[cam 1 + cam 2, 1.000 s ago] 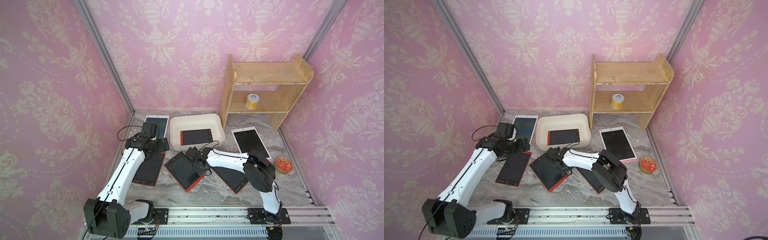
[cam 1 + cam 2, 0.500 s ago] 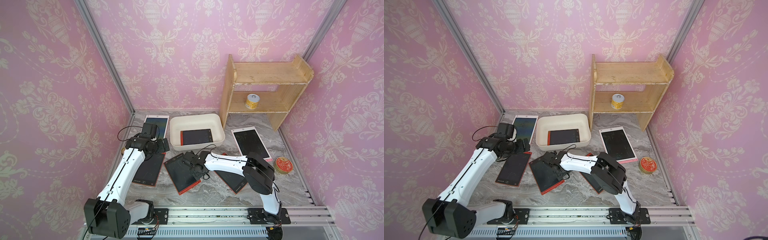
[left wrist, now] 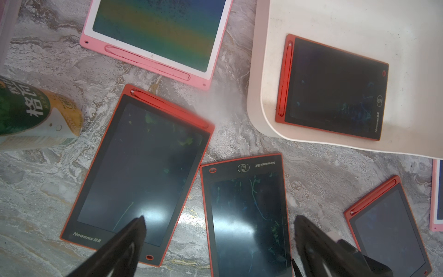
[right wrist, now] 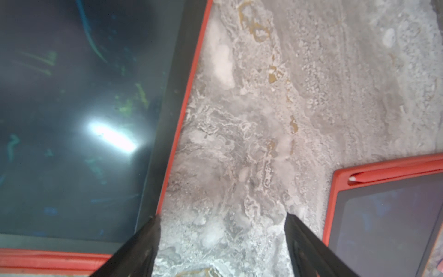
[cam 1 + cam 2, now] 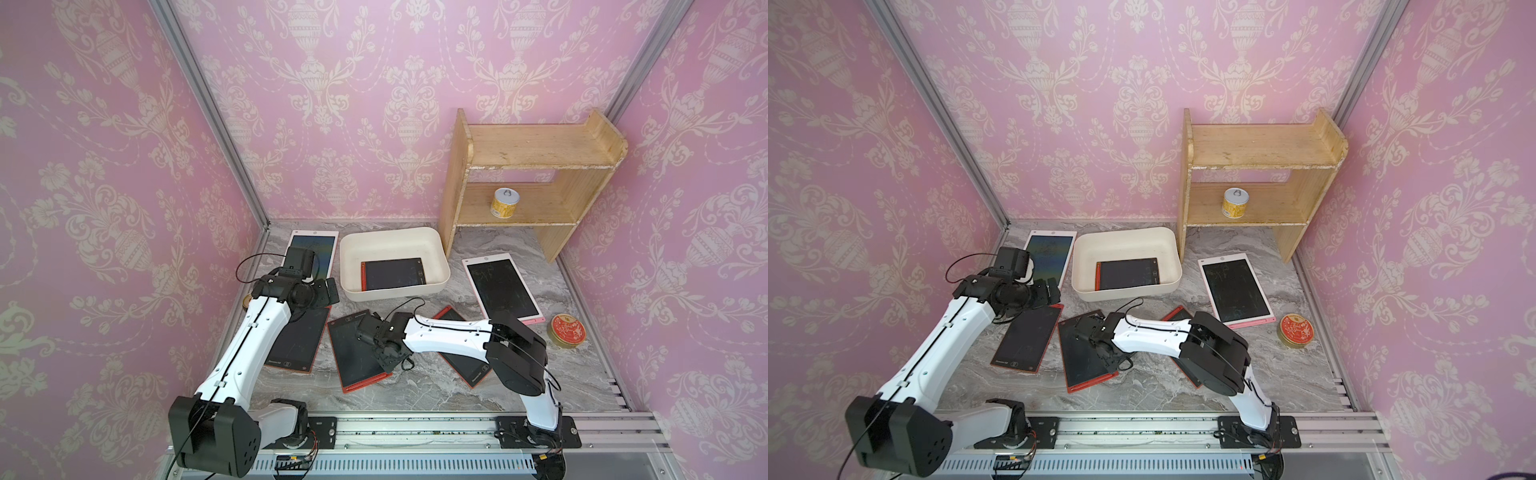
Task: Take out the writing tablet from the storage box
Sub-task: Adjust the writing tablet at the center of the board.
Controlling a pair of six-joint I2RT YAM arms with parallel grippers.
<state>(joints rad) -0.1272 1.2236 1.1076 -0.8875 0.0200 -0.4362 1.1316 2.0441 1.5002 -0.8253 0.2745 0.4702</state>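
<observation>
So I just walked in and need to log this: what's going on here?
Two robot arms work around the storage box: one red writing tablet lies inside, several lie on the table. The right gripper is open and empty beside a red tablet on the table; the left gripper hangs open, holding nothing.

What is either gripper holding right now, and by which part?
Nothing. The left gripper is open and empty; the right gripper is open, only bare table between its jaws.
</observation>
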